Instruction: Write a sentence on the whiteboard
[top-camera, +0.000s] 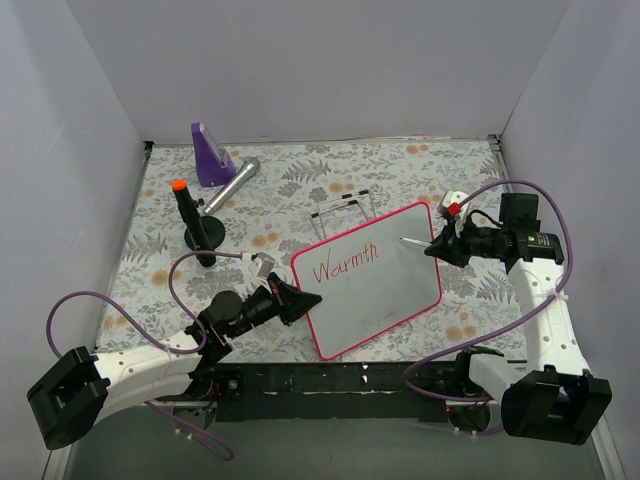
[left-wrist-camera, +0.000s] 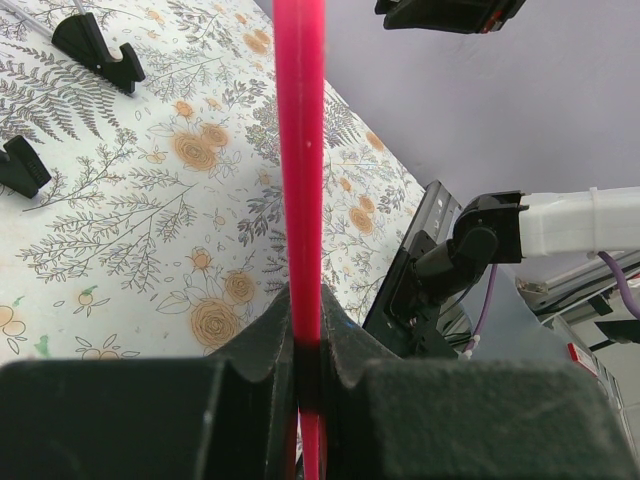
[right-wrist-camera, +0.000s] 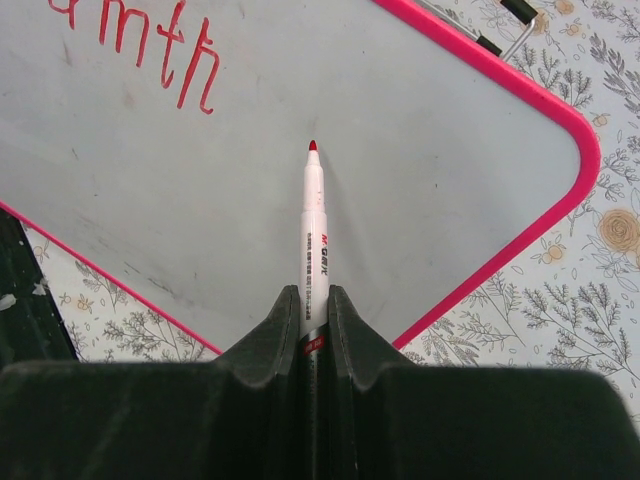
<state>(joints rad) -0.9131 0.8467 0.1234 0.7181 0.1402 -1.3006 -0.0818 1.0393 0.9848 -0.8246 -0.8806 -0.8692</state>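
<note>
The whiteboard (top-camera: 390, 285), glossy white in a pink frame, lies tilted in the middle of the table. Of the sentence, only the red word "Warmth" (top-camera: 345, 262) is on it, near its upper left; its last letters (right-wrist-camera: 150, 45) show in the right wrist view. My left gripper (top-camera: 303, 303) is shut on the board's left frame edge (left-wrist-camera: 300, 150), which runs up between the jaws. My right gripper (top-camera: 436, 246) is shut on a white marker (right-wrist-camera: 313, 240). Its red tip (right-wrist-camera: 312, 146) points at bare board to the right of the word. I cannot tell whether it touches.
At the back left stand a purple object (top-camera: 208, 155), a silver cylinder (top-camera: 232, 185) and a black stand holding an orange-tipped pen (top-camera: 190, 215). A wire easel with black clips (top-camera: 345, 205) sits behind the board. A white and red cap (top-camera: 455, 205) is fixed on top of the right gripper's wrist.
</note>
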